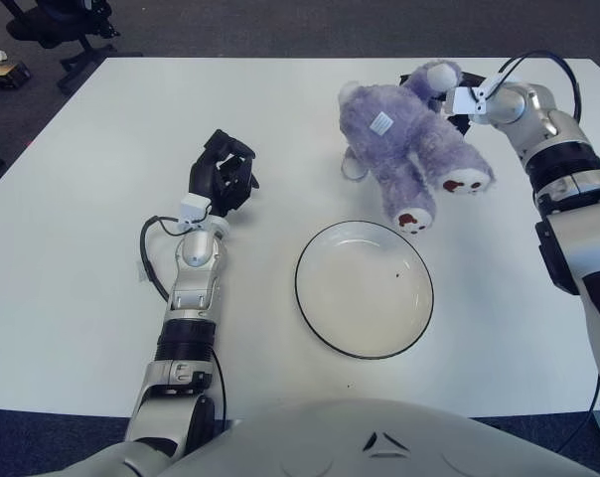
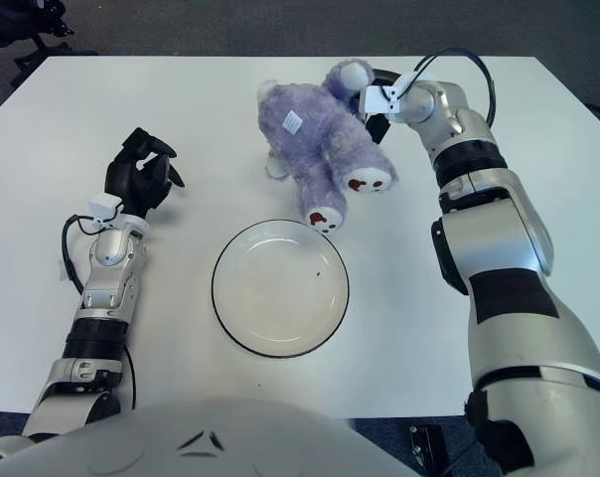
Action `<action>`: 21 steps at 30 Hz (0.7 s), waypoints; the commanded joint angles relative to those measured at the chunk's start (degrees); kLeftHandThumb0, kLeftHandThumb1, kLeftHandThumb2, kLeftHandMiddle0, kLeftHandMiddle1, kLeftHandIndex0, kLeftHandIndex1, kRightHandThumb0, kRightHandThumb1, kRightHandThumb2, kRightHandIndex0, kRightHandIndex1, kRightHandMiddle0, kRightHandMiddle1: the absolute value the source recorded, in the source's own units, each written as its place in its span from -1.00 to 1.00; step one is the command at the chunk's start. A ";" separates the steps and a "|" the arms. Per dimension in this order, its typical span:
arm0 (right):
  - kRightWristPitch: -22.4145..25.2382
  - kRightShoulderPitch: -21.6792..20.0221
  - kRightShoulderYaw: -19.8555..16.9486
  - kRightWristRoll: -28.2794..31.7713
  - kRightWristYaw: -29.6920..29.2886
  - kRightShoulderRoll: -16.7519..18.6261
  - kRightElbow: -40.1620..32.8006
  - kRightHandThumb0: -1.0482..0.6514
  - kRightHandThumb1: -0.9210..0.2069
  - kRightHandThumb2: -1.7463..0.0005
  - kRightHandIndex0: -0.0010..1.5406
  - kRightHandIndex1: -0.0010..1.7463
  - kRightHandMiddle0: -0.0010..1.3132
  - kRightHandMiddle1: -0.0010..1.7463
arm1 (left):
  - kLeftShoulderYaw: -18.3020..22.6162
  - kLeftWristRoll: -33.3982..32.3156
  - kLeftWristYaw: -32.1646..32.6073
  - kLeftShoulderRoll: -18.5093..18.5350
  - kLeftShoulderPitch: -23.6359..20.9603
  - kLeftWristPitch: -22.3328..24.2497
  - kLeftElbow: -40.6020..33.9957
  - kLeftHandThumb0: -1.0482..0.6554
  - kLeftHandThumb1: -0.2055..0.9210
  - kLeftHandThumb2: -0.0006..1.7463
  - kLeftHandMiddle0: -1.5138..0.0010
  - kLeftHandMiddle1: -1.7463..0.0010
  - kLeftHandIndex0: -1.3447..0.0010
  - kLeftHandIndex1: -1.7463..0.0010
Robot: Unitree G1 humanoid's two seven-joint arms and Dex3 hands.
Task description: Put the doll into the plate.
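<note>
Left eye: my right hand (image 1: pixel 457 102) has its fingers gripping the doll (image 1: pixel 409 144) by one arm, feet hanging just past the far rim of the plate (image 1: pixel 315 308) on the table (image 1: pixel 81 248). Right eye: my left hand (image 2: pixel 141 177) sits well left of the plate, fingers curled and holding nothing, while the doll's feet nearly touch the rim.

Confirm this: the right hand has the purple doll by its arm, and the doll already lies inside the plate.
Not quite. The right hand does grip the purple doll by its arm, but the doll is not inside the plate. The left eye view shows it behind the plate, only its feet reaching the far rim. The left hand shows left of the plate, holding nothing.
</note>
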 commanded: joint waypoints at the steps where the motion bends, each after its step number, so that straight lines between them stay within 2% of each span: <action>1: -0.16 -1.05 0.10 0.22 1.12 0.02 0.38 0.23 0.06 -0.44 -0.12 0.80 -0.40 1.00 | -0.65 2.98 2.63 -0.43 2.93 -4.44 5.10 -0.17 1.00 -0.59 -0.04 -1.00 0.39 -0.81; 6: -0.18 -1.09 0.01 0.21 1.29 0.04 0.43 0.23 0.05 -0.44 -0.12 0.81 -0.41 1.00 | -0.68 3.54 3.46 -0.33 2.48 -6.20 6.65 -0.18 1.00 -0.62 -0.02 -1.00 0.40 -0.77; 7: -0.19 -1.20 0.38 0.08 2.58 0.14 0.64 0.23 0.05 -0.44 -0.12 0.81 -0.41 1.00 | -1.11 7.40 6.44 0.82 1.74 -10.16 8.97 -0.18 1.00 -0.62 -0.02 -1.00 0.40 -0.77; 9: -0.27 -1.71 2.61 -1.64 6.20 0.37 0.81 0.23 0.05 -0.43 -0.12 0.80 -0.41 1.00 | -2.32 14.75 12.03 3.12 0.23 -17.10 13.39 0.01 0.99 -0.66 0.18 -0.90 0.36 -0.57; 10: -0.37 -1.83 3.52 -2.40 7.29 0.44 0.66 0.23 0.05 -0.43 -0.12 0.80 -0.41 1.00 | -2.74 16.98 13.96 3.84 -0.35 -19.39 14.97 0.05 1.00 -0.67 0.21 -0.87 0.35 -0.53; 13: -0.56 -1.91 4.57 -3.15 8.20 0.44 0.23 0.23 0.04 -0.43 -0.12 0.80 -0.41 1.00 | -3.33 19.25 16.95 4.63 -1.38 -22.24 17.63 0.18 1.00 -0.70 0.31 -0.77 0.35 -0.44; 21: -1.21 -2.26 5.42 -3.77 9.03 0.31 0.19 0.23 0.03 -0.42 -0.13 0.81 -0.41 1.00 | -4.49 22.43 22.48 6.03 -3.46 -26.71 22.66 0.22 1.00 -0.69 0.37 -0.77 0.39 -0.44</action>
